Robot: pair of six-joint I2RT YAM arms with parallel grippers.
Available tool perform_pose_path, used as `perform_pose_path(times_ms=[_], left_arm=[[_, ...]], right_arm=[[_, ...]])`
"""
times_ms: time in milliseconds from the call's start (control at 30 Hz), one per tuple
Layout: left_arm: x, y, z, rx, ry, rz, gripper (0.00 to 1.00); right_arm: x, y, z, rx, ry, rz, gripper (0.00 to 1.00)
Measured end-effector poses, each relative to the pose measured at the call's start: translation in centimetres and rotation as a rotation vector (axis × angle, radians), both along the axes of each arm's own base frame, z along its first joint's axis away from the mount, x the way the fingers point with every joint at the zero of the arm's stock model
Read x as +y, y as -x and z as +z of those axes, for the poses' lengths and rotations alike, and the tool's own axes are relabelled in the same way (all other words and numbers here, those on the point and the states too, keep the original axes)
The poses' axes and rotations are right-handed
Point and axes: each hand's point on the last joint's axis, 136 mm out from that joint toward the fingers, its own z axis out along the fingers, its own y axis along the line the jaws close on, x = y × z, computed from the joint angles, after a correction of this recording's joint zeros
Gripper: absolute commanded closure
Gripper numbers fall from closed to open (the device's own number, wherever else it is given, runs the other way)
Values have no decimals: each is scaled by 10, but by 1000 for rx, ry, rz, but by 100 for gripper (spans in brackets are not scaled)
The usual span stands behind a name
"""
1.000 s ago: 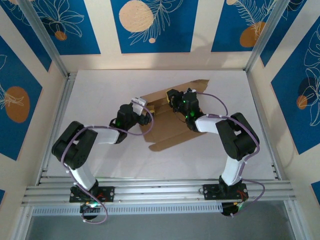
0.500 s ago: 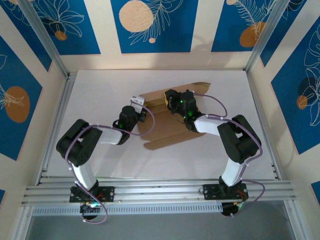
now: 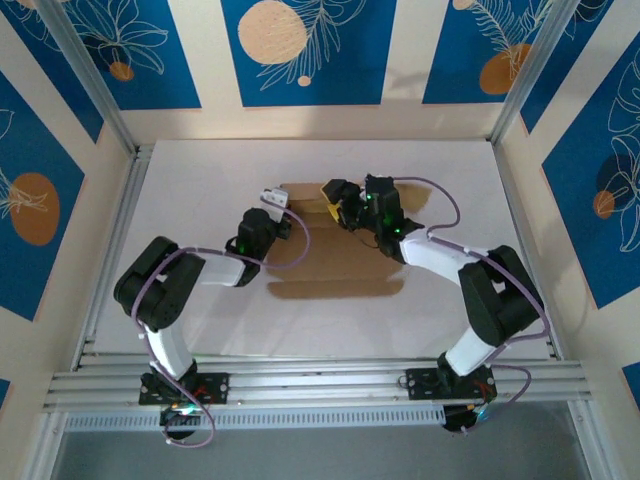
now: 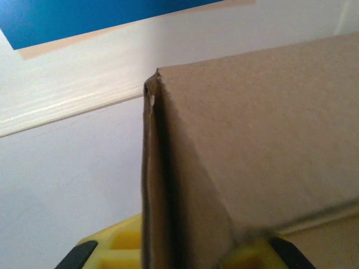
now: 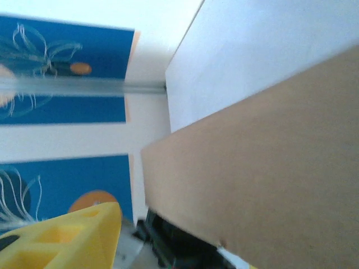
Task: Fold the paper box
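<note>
The paper box (image 3: 335,265) is a brown cardboard sheet lying partly flat mid-table, its long edges now square to the table. A raised back panel (image 3: 300,192) stands along its far side. My left gripper (image 3: 278,212) is at the box's back-left corner. In the left wrist view a folded cardboard flap (image 4: 168,185) runs down between the yellow fingers (image 4: 112,252), with the left gripper (image 4: 182,255) shut on it. My right gripper (image 3: 335,197) is at the back panel. One yellow finger (image 5: 73,235) shows apart from the cardboard panel (image 5: 263,168); the other finger is hidden.
The white table (image 3: 200,170) is fenced by aluminium posts and blue-patterned walls (image 3: 300,50). Bare tabletop lies left, right and in front of the box. Purple cables (image 3: 440,215) loop off both arms above the cardboard.
The box has swung from a tilt to square with the table edge. The left gripper shifted slightly toward the back, and the right arm stretched further out.
</note>
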Motion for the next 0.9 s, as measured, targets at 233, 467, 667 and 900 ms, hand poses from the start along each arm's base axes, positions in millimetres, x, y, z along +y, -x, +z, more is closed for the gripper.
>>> perform_pose_path(times_ms=[233, 467, 667, 900], left_arm=[[-14, -6, 6, 22, 5, -128, 86], [-34, 1, 3, 67, -4, -269, 87], [-44, 6, -11, 101, 23, -326, 87], [-51, 9, -17, 120, 63, -362, 87]], right_arm=[[11, 31, 65, -171, 135, 251, 40], [-5, 1, 148, -346, 385, 239, 42], [-13, -37, 60, -185, 662, 289, 38], [-15, -20, -30, -22, 791, 436, 39]])
